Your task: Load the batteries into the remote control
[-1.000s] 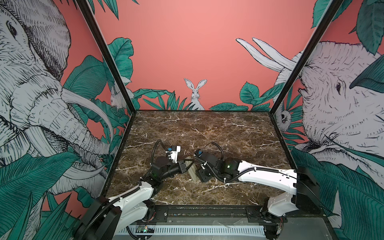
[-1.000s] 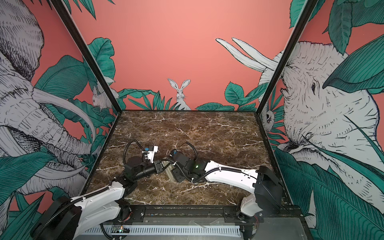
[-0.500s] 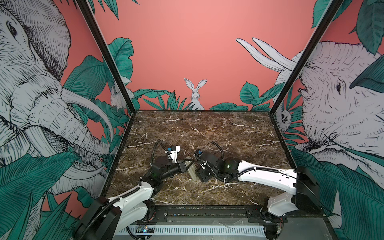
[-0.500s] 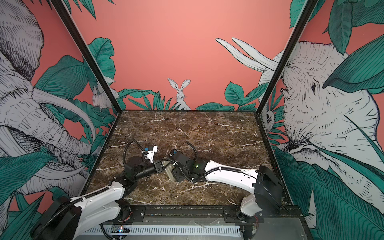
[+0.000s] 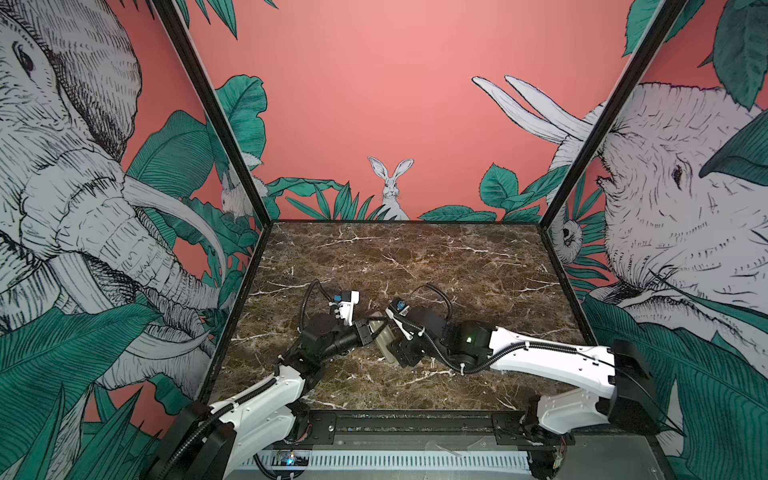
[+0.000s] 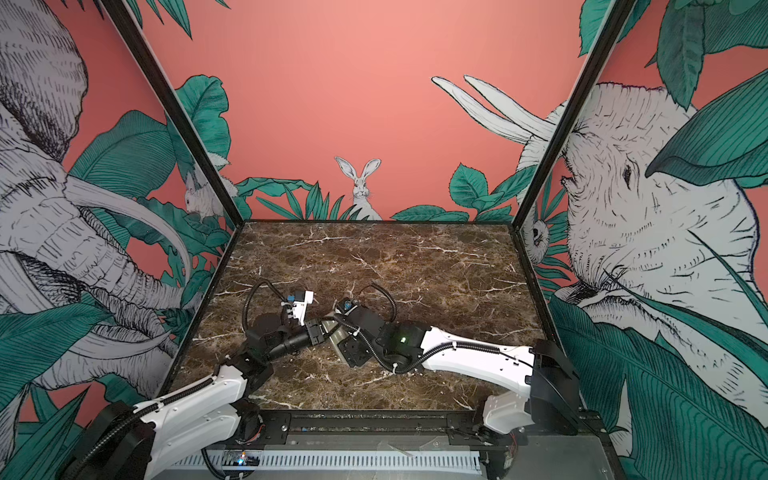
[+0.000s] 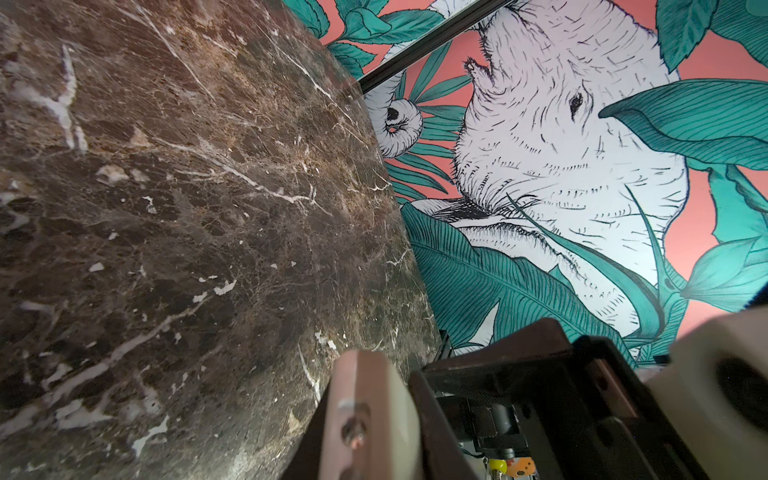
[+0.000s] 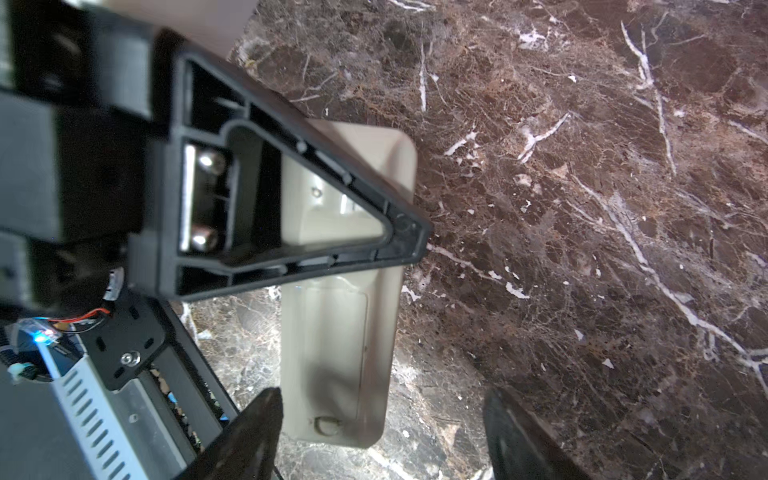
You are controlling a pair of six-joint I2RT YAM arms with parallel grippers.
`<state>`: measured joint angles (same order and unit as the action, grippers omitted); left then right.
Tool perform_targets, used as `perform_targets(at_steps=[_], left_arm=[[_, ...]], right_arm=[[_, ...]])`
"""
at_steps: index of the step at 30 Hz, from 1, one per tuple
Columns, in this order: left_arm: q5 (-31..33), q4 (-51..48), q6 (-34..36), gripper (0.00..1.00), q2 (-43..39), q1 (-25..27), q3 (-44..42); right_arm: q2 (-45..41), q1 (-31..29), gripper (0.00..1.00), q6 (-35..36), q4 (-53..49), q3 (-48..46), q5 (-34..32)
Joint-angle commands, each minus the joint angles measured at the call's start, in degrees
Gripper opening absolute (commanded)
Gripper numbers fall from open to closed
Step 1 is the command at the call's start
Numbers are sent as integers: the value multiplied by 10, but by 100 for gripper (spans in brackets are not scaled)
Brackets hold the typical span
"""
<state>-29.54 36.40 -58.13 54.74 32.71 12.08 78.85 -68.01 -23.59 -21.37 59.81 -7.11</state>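
The remote control (image 8: 336,332) hangs above the marble with its greyish-beige back towards the right wrist camera; the battery-bay lid looks closed. My left gripper (image 7: 374,449) is shut on it, one black finger (image 8: 291,208) lying across its back. In both top views the remote (image 5: 381,332) (image 6: 334,328) shows between the two wrists, near the front middle. My right gripper (image 8: 382,436) is open around the remote's latch end, one fingertip (image 8: 257,424) close beside it, a wide gap on the other side. The batteries are out of view.
Brown marble tabletop (image 5: 415,257) stretches behind both arms to the painted walls. A black front rail (image 5: 415,428) runs along the near edge. The right arm's white link (image 5: 540,357) lies low across the front right.
The right gripper's jaws have spread wider around the remote's end. The right arm has shifted a little to the right and tilted; the left arm and the remote stay about where they were.
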Motion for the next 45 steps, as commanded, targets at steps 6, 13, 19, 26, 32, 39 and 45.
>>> perform_targets(at_steps=[6, 13, 19, 26, 32, 39, 45], left_arm=[[24, -16, -22, 0, -18, 2, 28], [39, -14, -41, 0, -16, 2, 35], [45, -13, -50, 0, -15, 2, 40], [50, -6, -58, 0, -13, 1, 38], [51, -1, -60, 0, -12, 2, 37], [47, 3, -60, 0, -11, 2, 39], [48, 7, -61, 0, -8, 2, 39]], right_arm=[[0, -8, 82, -14, 45, -22, -26], [19, -9, 84, -22, 87, -25, -35], [48, -9, 83, -17, 100, -16, -25], [63, -9, 79, -13, 113, -19, -21], [65, -9, 69, -13, 124, -26, -15], [69, -9, 61, -15, 131, -30, -14], [70, -8, 48, -13, 131, -32, -17]])
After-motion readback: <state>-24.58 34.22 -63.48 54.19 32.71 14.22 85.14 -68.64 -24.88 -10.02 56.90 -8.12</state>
